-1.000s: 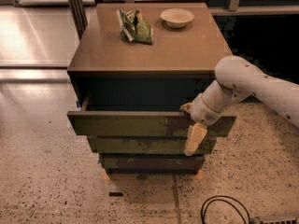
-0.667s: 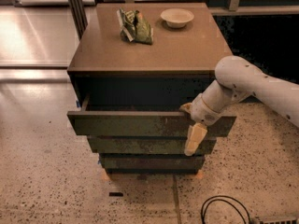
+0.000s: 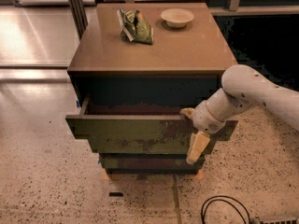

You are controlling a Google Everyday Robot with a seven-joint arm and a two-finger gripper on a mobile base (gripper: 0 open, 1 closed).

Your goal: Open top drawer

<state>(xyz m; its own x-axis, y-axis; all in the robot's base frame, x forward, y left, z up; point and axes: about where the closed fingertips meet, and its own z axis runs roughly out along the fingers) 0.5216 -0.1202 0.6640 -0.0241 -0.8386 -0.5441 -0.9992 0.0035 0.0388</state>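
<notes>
The top drawer (image 3: pixel 131 127) is the widest olive-green front panel, with a pale scuffed patch right of centre. It stands pulled out from the cabinet, and a strip of its brown-grey tray (image 3: pixel 133 109) shows behind the panel. My gripper (image 3: pixel 192 129) is at the right part of that panel, set over its top edge, with a pale part hanging down in front of it. My white arm (image 3: pixel 254 90) reaches in from the right.
On the brown cabinet top (image 3: pixel 187 50) lie a green snack bag (image 3: pixel 135 26) and a pale bowl (image 3: pixel 177 17). Two narrower olive drawer fronts (image 3: pixel 140 163) sit below. A black cable (image 3: pixel 224 211) lies on the speckled floor at the front right.
</notes>
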